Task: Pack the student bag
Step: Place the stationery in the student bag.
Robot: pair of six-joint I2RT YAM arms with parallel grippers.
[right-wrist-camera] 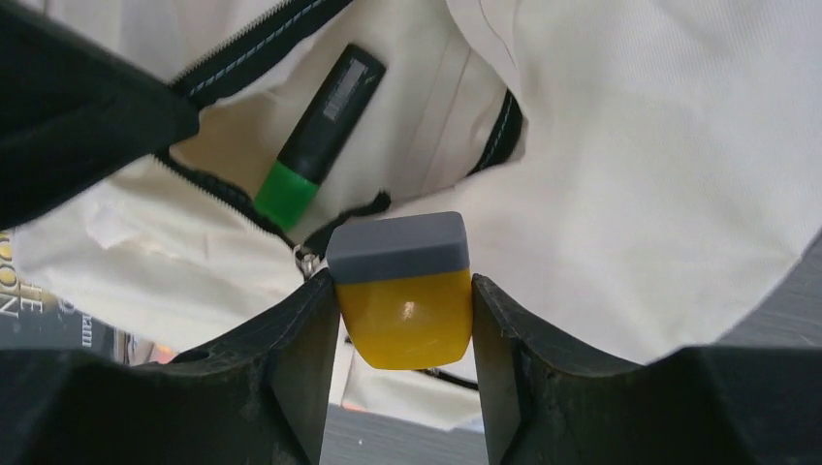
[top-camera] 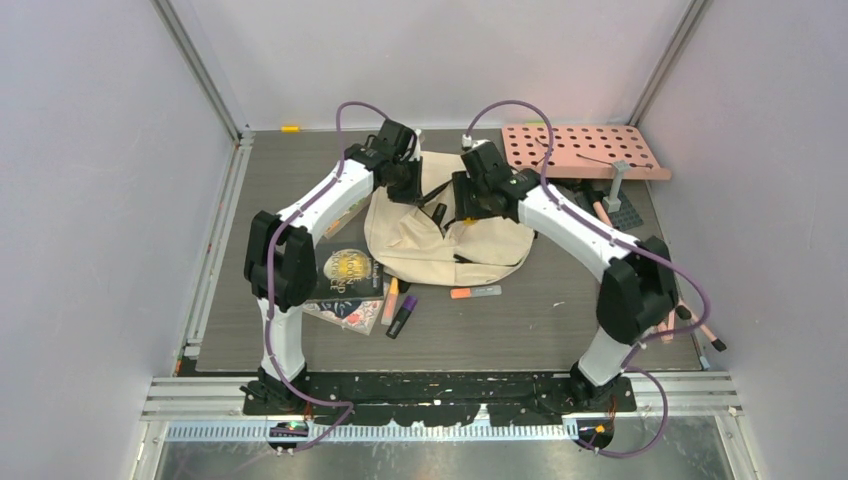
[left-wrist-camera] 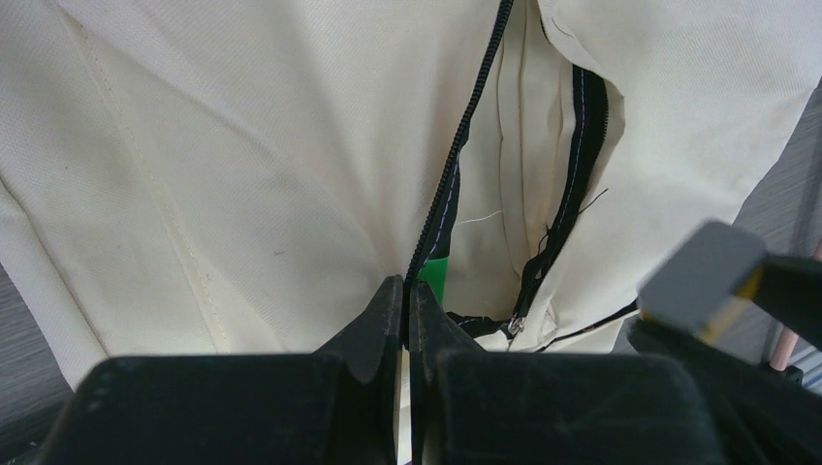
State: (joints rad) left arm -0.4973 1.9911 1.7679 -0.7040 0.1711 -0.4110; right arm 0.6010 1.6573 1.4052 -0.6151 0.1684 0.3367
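**DESK:** What is going on across the dark grey worktop [top-camera: 560, 330]?

**PHOTOGRAPHER:** The large, soft cream fabric student bag [top-camera: 440, 250] is lying near the middle of the worktop, with its front pocket gaping. The pink perforated board [top-camera: 585, 150] is sitting at the far right corner and taking no part.

**DESK:** And the arms?

**PHOTOGRAPHER:** Both are reaching over the bag. The left gripper [left-wrist-camera: 406, 308] is pinching its fingers tight together on the pocket's black zip edge, apparently holding it open. The right gripper [right-wrist-camera: 404, 325] is clamping a small yellow block with a grey top [right-wrist-camera: 397, 247] just above that opening.

**DESK:** How much is getting packed?

**PHOTOGRAPHER:** Little, by the look of it.
- **Inside the pocket:** only one black highlighter with a green cap [right-wrist-camera: 315, 136] is showing.
- **Near the left edge:** the dark-covered books [top-camera: 345, 278] are lying unpacked, and an orange marker [top-camera: 390, 300] and a purple-capped black marker [top-camera: 403, 316] are lying beside them.
- **In front of the bag:** a flat orange-and-grey marker [top-camera: 475, 292] is lying just before it.
- **By the right edge:** long pinkish rods [top-camera: 706, 335] are lying there.

I am judging the packing barely begun, with the block likely going in next.
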